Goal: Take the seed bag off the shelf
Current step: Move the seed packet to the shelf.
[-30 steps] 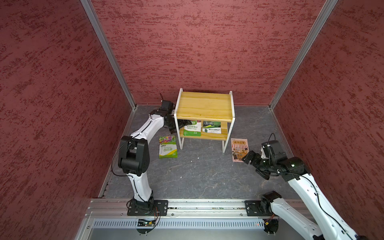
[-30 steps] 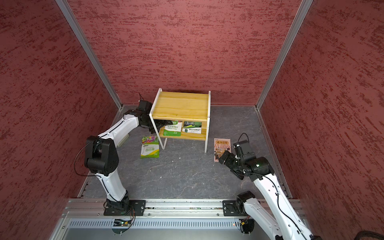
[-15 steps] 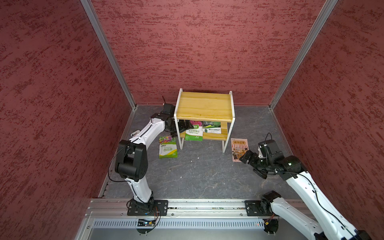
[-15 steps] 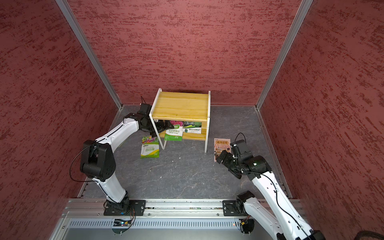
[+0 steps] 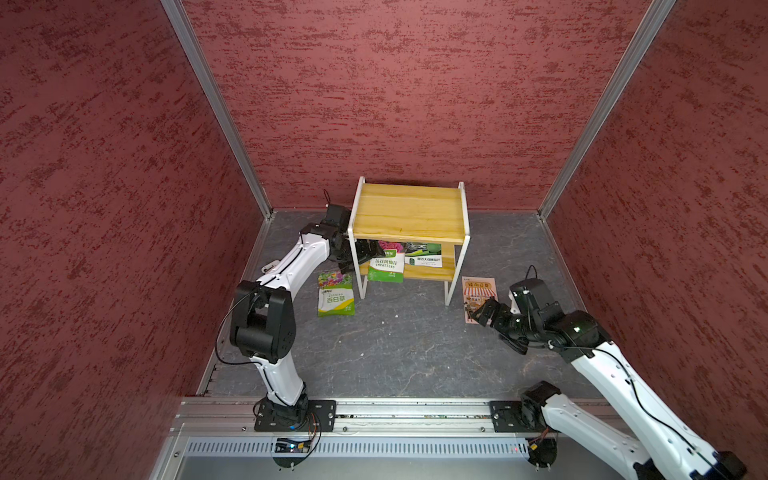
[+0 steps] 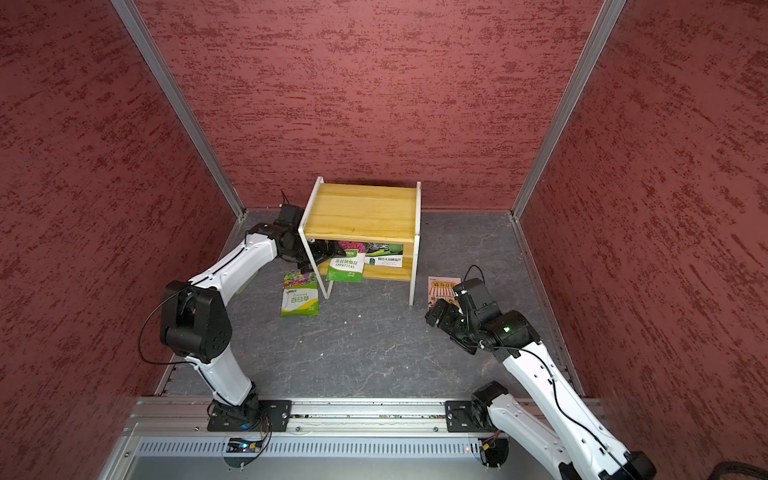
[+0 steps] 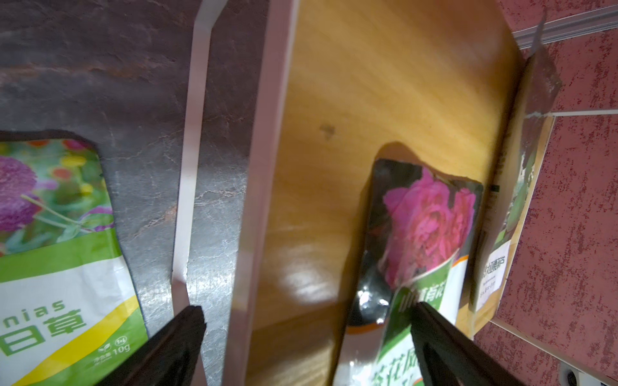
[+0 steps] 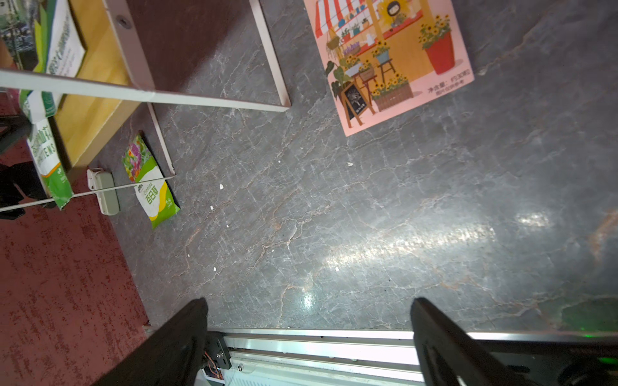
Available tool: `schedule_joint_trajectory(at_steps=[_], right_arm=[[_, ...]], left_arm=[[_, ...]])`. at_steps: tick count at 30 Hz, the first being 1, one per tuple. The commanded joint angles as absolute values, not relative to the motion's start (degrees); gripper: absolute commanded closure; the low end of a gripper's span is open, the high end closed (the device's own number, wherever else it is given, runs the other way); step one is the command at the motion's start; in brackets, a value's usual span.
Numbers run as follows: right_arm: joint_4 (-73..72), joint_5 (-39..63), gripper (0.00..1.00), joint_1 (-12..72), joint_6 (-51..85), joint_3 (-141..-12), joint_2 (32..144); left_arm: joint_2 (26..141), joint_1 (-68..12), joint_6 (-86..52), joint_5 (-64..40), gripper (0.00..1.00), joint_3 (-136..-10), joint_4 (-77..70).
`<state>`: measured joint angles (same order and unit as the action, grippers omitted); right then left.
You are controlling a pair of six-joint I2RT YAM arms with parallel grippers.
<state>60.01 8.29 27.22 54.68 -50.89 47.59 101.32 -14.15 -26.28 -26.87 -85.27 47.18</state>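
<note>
The shelf (image 5: 409, 212) (image 6: 361, 212) stands at the back of the floor. On its lower board (image 7: 334, 167) lie two seed bags. A green-and-white one with a pink flower (image 5: 386, 266) (image 6: 345, 266) (image 7: 424, 227) (image 8: 50, 160) hangs over the front edge. A dark green one with a white label (image 5: 423, 255) (image 6: 384, 254) (image 7: 511, 200) sits beside it. My left gripper (image 5: 370, 249) (image 6: 328, 249) (image 7: 307, 309) reaches in from the shelf's left side, open, one finger over the flower bag. My right gripper (image 5: 488, 322) (image 8: 309, 302) hovers open and holds nothing.
A green zinnia bag (image 5: 336, 293) (image 7: 50, 250) lies on the grey floor left of the shelf's front leg. A pink sunflower bag (image 5: 478, 293) (image 8: 388, 56) lies to its right, next to my right gripper. Red walls close in three sides. A metal rail (image 5: 395, 409) runs along the front.
My left gripper is still in the shelf's lower tier. The flower bag has slid forward over the board's front edge. My right arm has shifted slightly left.
</note>
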Motion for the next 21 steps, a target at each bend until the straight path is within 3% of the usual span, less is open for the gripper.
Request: schedule_joint_trajectory(at_steps=[1,9,14,21], right_arm=[[56.5,6.7,0.02,28.8,55.6,-53.1,48.1],[49.7,4.8,0.02,35.9,57.1,-54.2,51.8],[37.4,5.7,0.02,41.4,57.5,-52.8,55.7],[24.4,3.4,0.02,49.4,57.3,-55.2,67.2]], left_arm=[[101.4,-14.3,-26.3,-26.3,0.0,-87.7,50.2],[99.5,-11.9,-27.7,-29.4,0.0,-89.1,49.6],[98.4,-8.5,-27.3,-31.0,0.0,-89.7,51.5],[93.1,-2.6,-25.0,-30.9,0.0,-86.6,55.1]])
